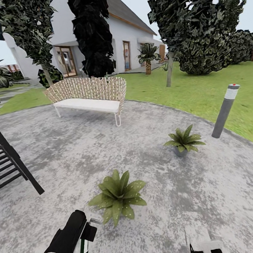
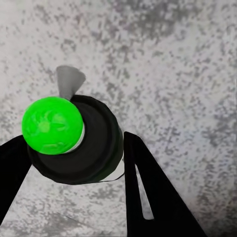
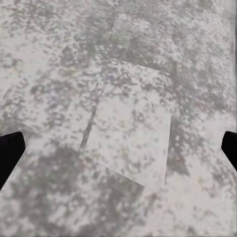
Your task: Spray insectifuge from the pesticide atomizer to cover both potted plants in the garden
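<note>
Left pincer [image 1: 86, 238] is gripping the pesticide atomizer [image 2: 74, 143] beside the near potted plant [image 1: 117, 195]; a misaimed nozzle risks wetting the patio [image 1: 158, 216] instead.

Black rack [image 1: 6, 161] cut by frame edge.

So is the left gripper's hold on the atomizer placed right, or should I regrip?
Keep it. The left gripper has a finger on each side of the pesticide atomizer at its round dark body, below the spray head, so the nozzle is free, pointing toward the nearer potted plant.
</note>
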Available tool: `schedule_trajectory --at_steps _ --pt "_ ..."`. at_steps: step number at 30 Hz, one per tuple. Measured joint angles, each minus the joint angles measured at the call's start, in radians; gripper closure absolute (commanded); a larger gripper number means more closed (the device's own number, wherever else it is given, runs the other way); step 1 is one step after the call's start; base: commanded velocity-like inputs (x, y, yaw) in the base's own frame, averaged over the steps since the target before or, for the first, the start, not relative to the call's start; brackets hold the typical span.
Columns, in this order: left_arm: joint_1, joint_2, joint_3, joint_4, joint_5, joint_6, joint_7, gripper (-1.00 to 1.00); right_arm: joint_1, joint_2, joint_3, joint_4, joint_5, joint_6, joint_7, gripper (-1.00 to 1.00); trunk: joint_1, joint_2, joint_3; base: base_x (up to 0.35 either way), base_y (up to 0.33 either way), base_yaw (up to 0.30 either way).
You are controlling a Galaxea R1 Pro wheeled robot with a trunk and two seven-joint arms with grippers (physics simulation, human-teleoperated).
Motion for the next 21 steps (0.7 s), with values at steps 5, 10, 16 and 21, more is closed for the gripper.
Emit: schedule_trajectory --at_steps 5,10,16,21 --pt "0.0 0.0 -0.001 0.0 0.0 0.0 0.0 1.0 0.0 0.0 0.0 0.0 0.0 0.0 0.0 -1.0 0.0 0.0 0.0 -0.035 0.327 -0.034" --pt "0.0 -0.001 -0.003 0.0 0.001 -0.001 0.0 1.0 0.0 -0.002 -0.001 0.002 0.001 0.0 0.001 -1.0 0.0 0.0 0.0 0.019 0.333 -0.002" --pt "0.0 -0.002 -0.003 0.0 0.0 -0.001 0.0 1.0 0.0 -0.003 0.0 0.002 0.0 0.0 0.001 -1.0 0.0 0.0 0.0 0.074 0.173 0.0" --pt "0.0 -0.003 -0.003 0.0 0.001 -0.002 0.0 1.0 0.0 -0.001 0.0 0.001 0.0 0.0 0.0 -1.0 0.0 0.0 0.0 0.004 0.007 0.0"
